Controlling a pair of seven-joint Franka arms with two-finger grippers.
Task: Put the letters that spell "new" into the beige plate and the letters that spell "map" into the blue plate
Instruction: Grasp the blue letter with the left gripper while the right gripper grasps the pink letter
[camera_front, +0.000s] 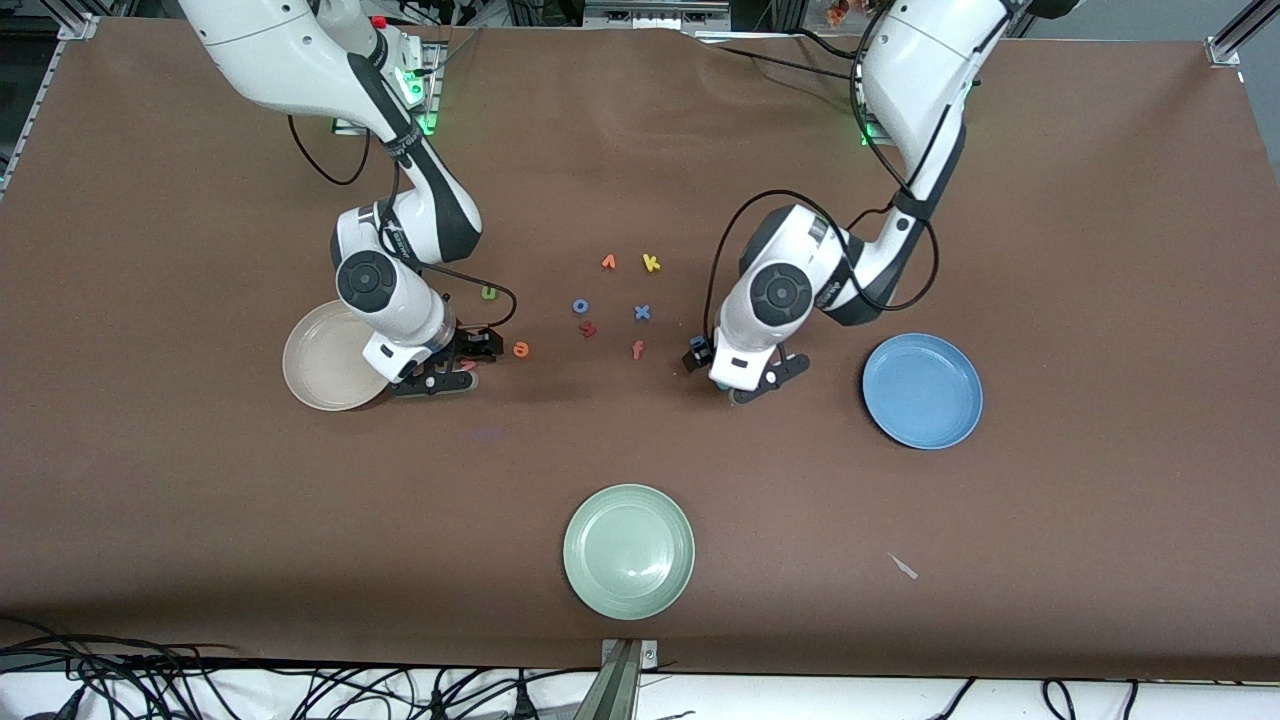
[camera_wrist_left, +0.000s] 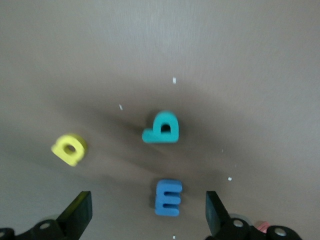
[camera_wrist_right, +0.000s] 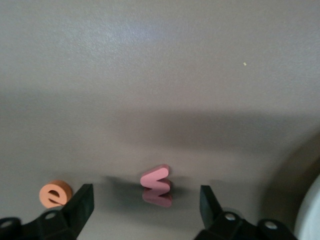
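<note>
Letters (camera_front: 610, 262) scattered; no legible labels.

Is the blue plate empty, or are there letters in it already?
Empty. The blue plate shows only bare blue inside; the blue m, yellow a and teal p lie on the table.

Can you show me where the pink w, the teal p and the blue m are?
pink w (camera_wrist_right: 156, 178), right wrist view, on its upper face.
teal p (camera_wrist_left: 163, 128), left wrist view, on its rounded loop.
blue m (camera_wrist_left: 168, 197), left wrist view, on the middle of its top face.
</note>
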